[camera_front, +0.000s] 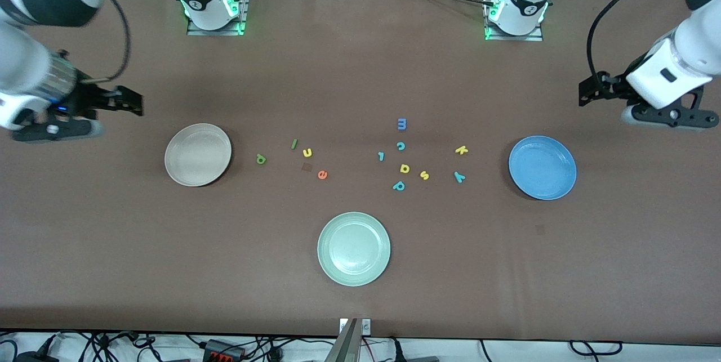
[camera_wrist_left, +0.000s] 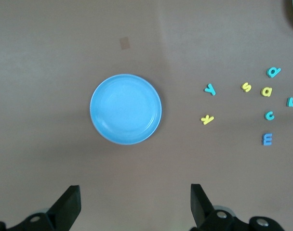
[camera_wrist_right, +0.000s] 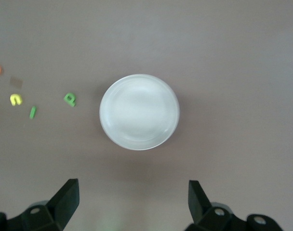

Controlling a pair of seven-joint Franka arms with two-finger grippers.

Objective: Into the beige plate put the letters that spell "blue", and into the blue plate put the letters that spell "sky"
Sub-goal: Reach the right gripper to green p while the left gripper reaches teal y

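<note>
The beige plate (camera_front: 197,154) lies toward the right arm's end of the table, the blue plate (camera_front: 542,168) toward the left arm's end. Beside the beige plate lie the green b (camera_front: 261,159), green l (camera_front: 293,143), yellow u (camera_front: 307,152) and orange e (camera_front: 322,174). Nearer the blue plate lie the yellow s (camera_front: 424,175), yellow k (camera_front: 461,150) and teal y (camera_front: 459,177). My right gripper (camera_wrist_right: 133,188) hangs open and empty high over the table beside the beige plate (camera_wrist_right: 139,111). My left gripper (camera_wrist_left: 135,192) hangs open and empty beside the blue plate (camera_wrist_left: 126,109).
A pale green plate (camera_front: 354,248) sits nearest the front camera, midway along the table. Among the middle letters are a blue m (camera_front: 401,124), teal c (camera_front: 400,146), small teal letter (camera_front: 381,156), yellow a-shaped letter (camera_front: 404,168) and teal p (camera_front: 399,185).
</note>
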